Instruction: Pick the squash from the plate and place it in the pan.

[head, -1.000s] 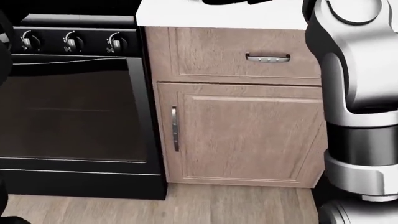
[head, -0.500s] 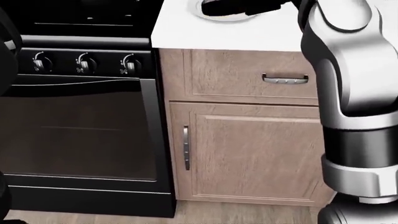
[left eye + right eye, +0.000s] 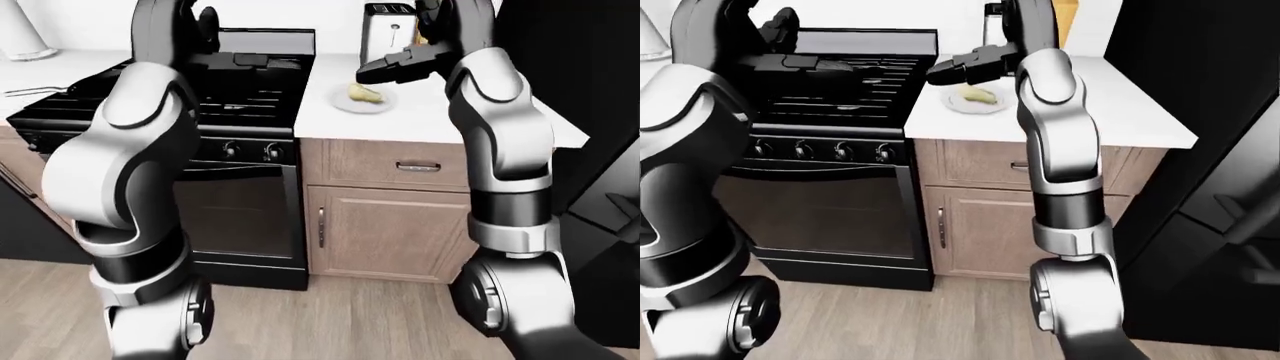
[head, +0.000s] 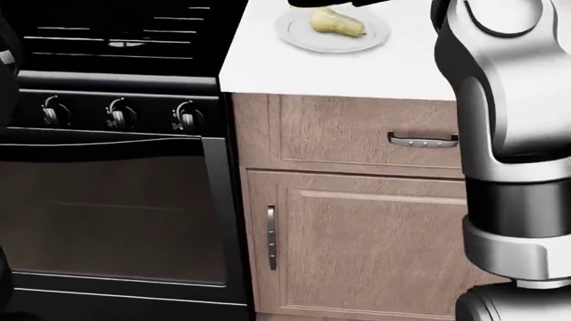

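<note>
A pale yellow pear-shaped squash [image 4: 337, 22] is lying on a round white plate [image 4: 294, 33], which is being carried by a white countertop [image 4: 357, 67] near its left edge. Left of that countertop a black gas stove [image 3: 240, 90] is standing, its knobs [image 4: 114, 112] set in a row along the near face. Below the countertop a light wooden drawer [image 4: 357, 137] is placed above a light wooden cabinet door [image 4: 366, 247]. A silver toaster [image 3: 388, 31] is standing far behind the plate. The black right hand [image 3: 400, 66] is being held higher than the countertop, nearer the robot than the plate is.
</note>
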Controlling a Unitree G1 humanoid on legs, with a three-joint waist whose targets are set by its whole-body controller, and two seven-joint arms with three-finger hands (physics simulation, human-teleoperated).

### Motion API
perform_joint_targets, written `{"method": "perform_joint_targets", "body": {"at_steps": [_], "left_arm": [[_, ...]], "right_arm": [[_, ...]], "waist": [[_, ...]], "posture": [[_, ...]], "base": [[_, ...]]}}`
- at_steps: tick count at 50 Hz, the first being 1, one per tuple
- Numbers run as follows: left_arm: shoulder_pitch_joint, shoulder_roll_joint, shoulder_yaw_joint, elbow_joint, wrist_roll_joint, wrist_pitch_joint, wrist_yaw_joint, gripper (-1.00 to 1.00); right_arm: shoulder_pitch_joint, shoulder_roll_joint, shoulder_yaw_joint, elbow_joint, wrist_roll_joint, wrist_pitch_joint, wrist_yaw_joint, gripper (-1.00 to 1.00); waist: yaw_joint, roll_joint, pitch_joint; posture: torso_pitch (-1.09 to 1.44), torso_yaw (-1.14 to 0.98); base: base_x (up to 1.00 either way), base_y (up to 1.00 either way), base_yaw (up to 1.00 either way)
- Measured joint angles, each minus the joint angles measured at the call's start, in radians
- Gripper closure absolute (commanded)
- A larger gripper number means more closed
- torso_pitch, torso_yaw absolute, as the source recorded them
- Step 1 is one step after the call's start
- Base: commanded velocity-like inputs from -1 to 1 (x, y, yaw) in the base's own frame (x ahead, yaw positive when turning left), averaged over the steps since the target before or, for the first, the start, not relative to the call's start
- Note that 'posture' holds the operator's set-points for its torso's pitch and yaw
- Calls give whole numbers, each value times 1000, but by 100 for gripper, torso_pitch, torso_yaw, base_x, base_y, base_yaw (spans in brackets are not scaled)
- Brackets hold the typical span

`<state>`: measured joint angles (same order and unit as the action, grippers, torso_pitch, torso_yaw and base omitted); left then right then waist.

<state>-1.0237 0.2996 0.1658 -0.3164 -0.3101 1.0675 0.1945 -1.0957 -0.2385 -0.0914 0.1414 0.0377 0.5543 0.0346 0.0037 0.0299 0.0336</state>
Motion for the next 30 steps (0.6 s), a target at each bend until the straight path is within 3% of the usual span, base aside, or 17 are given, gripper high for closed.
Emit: {"method": "perform_joint_targets", "body": {"at_steps": [3,7,10,12,15,21,25,30], "left_arm": [[7,1,6,10,9,3,6,-100],[4,-3,-5,5,6,9,3,-100],[2,-3,-7,7,5,9,1,-100],[15,-15,-18,14,5,8,-1,-100],[19,-21,-37,31,-3,20,-10,-100],[1,-15,-19,3,4,6,-9,-100],[-3,-11,-16,3,6,-2,-10,-100],[18,-9,-3,18,14,18,-2,-100]], "right_arm": [[3,7,12,0,5,-1,7,-100],[12,4,3,13,2,10,6,-100],[11,3,1,19,0,16,4,-100],[24,-1,-5,23,-1,15,3,-100],[32,-6,-18,40,-7,26,-3,-100],[12,-5,-10,9,-6,12,-1,-100],[4,-3,-10,6,-5,3,0,-100],[23,10,11,25,2,15,9,-100]], "waist": [[3,17,4],[6,-18,17],[9,-65,13],[-5,-52,30],[-13,-67,29],[-6,-10,17],[-11,55,0],[-5,29,7]], "posture": [[0,0],[0,0],[0,0],[0,0],[0,0],[0,0],[0,0],[0,0]], "base": [[15,0,0],[11,0,0],[9,0,0],[9,0,0],[9,0,0],[8,0,0],[9,0,0],[8,0,0]]}}
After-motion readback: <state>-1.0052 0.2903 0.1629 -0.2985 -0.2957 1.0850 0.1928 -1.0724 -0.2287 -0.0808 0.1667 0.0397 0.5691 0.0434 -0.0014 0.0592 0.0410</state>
